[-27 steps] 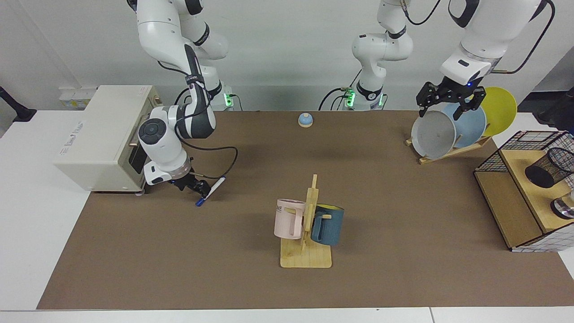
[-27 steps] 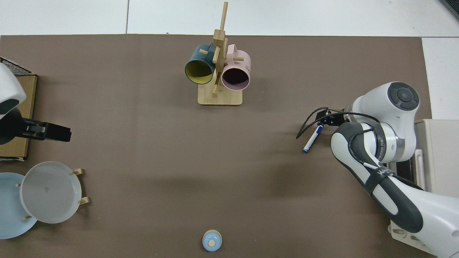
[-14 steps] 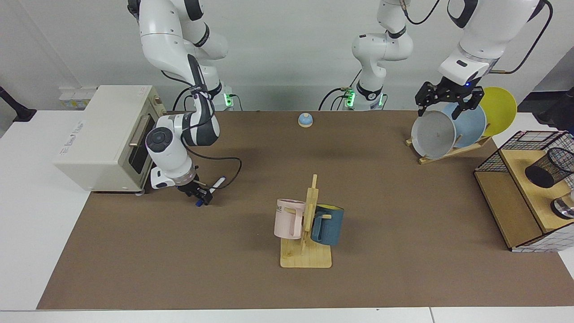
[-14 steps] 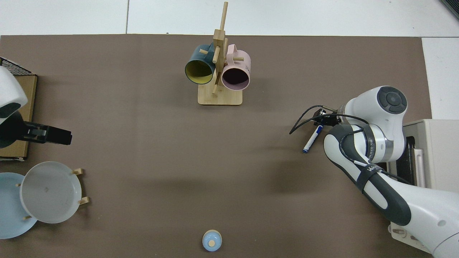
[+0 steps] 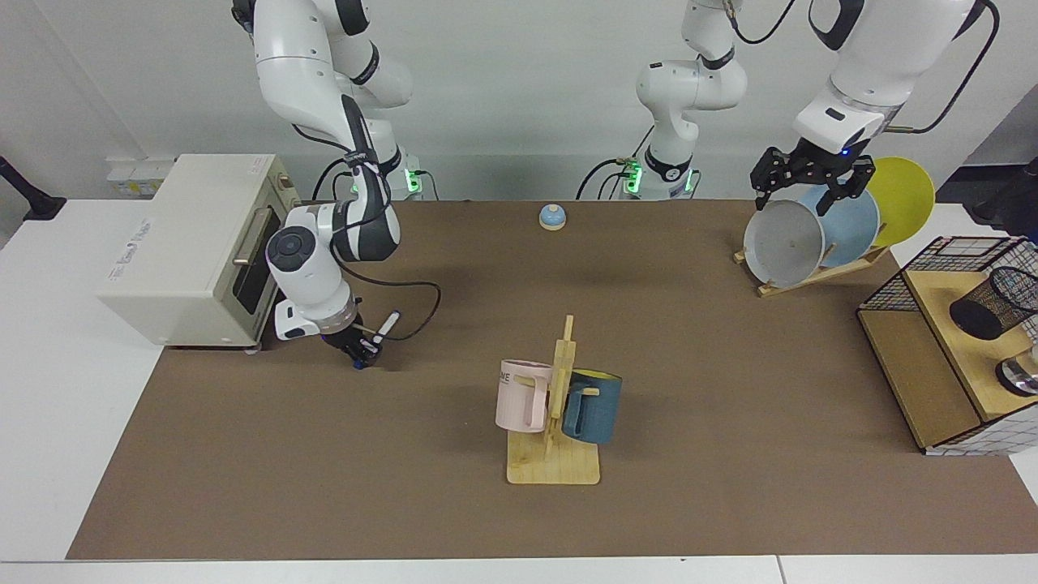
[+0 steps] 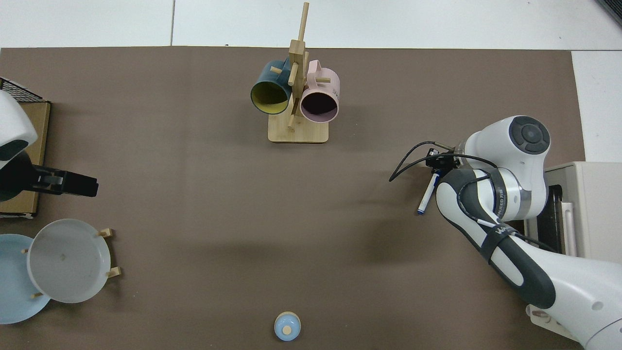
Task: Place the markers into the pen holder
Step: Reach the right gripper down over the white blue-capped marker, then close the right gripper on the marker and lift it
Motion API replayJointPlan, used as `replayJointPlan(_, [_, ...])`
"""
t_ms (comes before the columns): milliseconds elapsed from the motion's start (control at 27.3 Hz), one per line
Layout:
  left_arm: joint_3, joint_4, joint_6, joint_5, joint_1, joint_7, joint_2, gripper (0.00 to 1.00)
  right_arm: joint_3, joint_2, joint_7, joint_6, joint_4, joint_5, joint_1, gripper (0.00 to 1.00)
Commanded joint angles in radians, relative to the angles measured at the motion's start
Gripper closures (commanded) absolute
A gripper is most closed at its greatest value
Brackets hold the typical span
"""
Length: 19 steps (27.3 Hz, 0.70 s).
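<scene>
Facing view: the right gripper [image 5: 357, 350] is low over the brown-covered desk [image 5: 324, 470], just in front of the cream-coloured toaster oven [image 5: 190, 243]; its fingers are closed on the slim white-barrelled marker with a dark blue cap [image 5: 375, 338], gripping it near the capped end, so the blue cap points down at the desk and the white barrel slants up and away from the oven; the oven's side carries small dark lettering too small to read; the pink mug [image 5: 523, 395] on the wooden mug stand [image 5: 554, 454] shows the letters "ME"; the left gripper [image 5: 813, 180] hangs with fingers spread and empty above the grey plate [image 5: 784, 243], this arm waiting; the black wire-mesh cylindrical pen holder [image 5: 996, 302] stands upright on the wooden shelf [image 5: 957, 357], far across the desk from the oven.

Top view: the marker [image 6: 428, 193] juts from the right gripper [image 6: 436, 167] beside the oven [image 6: 588, 209], its capped end hidden among the fingers; the left gripper [image 6: 73, 183] is a dark shape near the grey plate [image 6: 68, 260].
</scene>
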State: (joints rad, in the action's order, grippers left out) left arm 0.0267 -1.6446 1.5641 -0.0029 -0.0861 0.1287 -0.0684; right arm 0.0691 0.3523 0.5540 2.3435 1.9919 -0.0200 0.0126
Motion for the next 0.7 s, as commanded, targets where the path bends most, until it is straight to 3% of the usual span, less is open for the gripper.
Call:
replayJointPlan(0, [0.004,-0.017,0.027,-0.035,-0.017,0.002,-0.018,0.00,0.000,0.013,0.026,0.022,-0.027,-0.014,0.030,1.00])
replayJointPlan(330, [-0.001,-0.015,0.054,-0.040,-0.021,0.014,-0.013,0.00,0.009,-0.012,0.087,-0.087,-0.125,-0.020,0.079,1.00])
replayJointPlan(659, [-0.001,-0.017,0.056,-0.040,-0.021,0.091,-0.014,0.00,0.012,-0.073,0.125,-0.190,-0.188,-0.135,0.147,1.00])
